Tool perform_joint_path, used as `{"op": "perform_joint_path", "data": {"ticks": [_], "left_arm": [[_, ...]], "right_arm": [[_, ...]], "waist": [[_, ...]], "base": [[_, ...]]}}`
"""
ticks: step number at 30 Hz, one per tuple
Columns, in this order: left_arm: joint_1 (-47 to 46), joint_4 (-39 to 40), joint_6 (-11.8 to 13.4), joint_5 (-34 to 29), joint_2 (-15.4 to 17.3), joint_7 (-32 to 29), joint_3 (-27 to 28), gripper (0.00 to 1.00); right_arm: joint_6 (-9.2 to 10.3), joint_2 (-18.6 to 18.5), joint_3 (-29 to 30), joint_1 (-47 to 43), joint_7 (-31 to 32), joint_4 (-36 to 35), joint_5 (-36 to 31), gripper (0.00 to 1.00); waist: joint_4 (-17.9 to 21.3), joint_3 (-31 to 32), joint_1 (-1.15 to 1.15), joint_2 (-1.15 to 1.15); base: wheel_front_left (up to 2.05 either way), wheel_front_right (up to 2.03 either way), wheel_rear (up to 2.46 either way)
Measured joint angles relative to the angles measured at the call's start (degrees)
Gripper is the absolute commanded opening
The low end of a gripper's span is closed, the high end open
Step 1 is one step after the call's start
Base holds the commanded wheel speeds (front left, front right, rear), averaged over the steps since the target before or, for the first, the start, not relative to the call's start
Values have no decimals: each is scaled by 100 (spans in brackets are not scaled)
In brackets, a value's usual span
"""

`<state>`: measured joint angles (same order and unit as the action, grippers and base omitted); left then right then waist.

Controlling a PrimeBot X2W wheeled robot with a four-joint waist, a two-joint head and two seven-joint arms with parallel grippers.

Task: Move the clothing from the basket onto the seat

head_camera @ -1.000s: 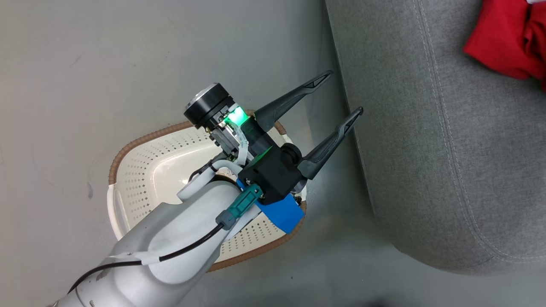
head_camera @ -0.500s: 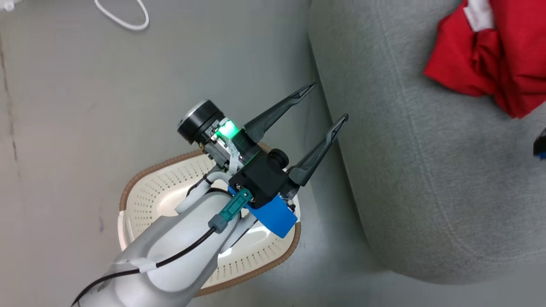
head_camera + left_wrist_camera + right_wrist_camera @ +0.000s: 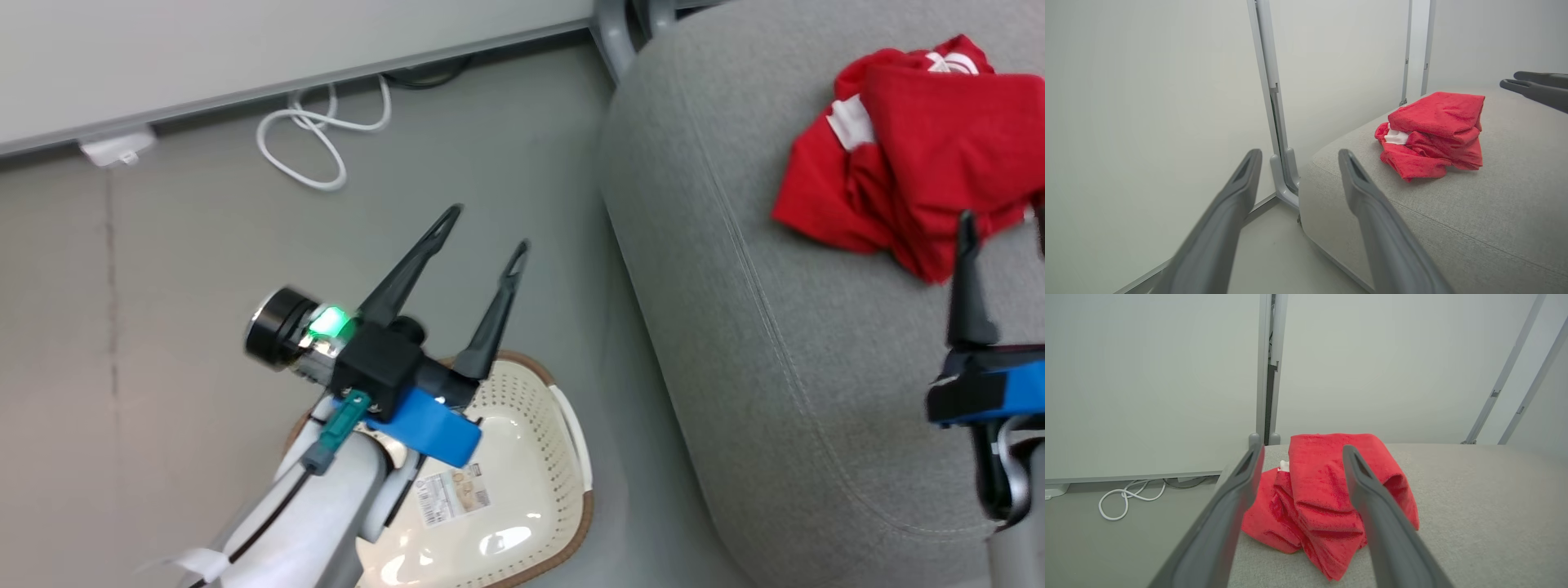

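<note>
text: none legible | label (image 3: pixel 447 492) on basket (image 3: pixel 563 457) floor | print too small to read

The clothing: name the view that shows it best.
Left wrist view: the whole clothing lies unobstructed on the seat. The head view shows it from above, edge behind a right finger; the right wrist view, close but partly behind both fingers.

Left gripper (image 3: pixel 487 229) and right gripper (image 3: pixel 1303 451) both empty, jaws apart, pale left forearm (image 3: pixel 326 510) outstretched.
</note>
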<state>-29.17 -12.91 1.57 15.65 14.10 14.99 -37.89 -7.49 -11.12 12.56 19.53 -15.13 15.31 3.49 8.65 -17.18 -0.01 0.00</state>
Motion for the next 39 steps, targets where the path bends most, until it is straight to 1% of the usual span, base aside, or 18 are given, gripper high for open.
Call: {"op": "perform_joint_path", "data": {"ticks": [6, 13, 17, 21, 26, 31, 32, 39], "left_arm": [[522, 81, 92, 10, 21, 1, 645, 100], [1071, 91, 89, -16, -55, 5, 1415, 100], [1429, 114, 63, -70, -138, 7, 1835, 100], [1899, 143, 33, -181, -201, 8, 2128, 100], [2381, 166, -18, -309, -299, 7, 2421, 100], [2647, 240, -60, -380, -464, 8, 2635, 100], [2705, 261, -96, -416, -539, 7, 2680, 100], [2787, 350, -160, -576, -686, 7, 2898, 100]], "right_arm": [[0, 193, -450, -258, 0, -409, -3, 100], [0, 337, -845, -403, 0, -608, 57, 100], [0, 427, -1034, -589, 0, -660, 65, 100], [0, 554, -1178, -854, 0, -732, 112, 100], [0, 638, -1257, -1196, 0, -817, 81, 100], [0, 706, -1214, -1621, 0, -998, 68, 100], [0, 725, -1171, -1788, 0, -1067, 68, 100], [0, 781, -1057, -2135, 0, -1163, 67, 100]], "waist": [[-407, 349, 0, 0], [-886, 784, 0, 0], [-1063, 1050, 0, 0], [-1150, 1315, 0, 0], [-1162, 1565, 0, 0], [-1178, 1749, 0, 0], [-1200, 1790, 0, 0], [-1354, 1873, 1, 0]], "base": [[0, 0, 0], [0, 0, 0], [0, 0, 0], [0, 0, 0], [0, 0, 0], [0, 0, 0], [0, 0, 0], [0, 0, 0]]}}
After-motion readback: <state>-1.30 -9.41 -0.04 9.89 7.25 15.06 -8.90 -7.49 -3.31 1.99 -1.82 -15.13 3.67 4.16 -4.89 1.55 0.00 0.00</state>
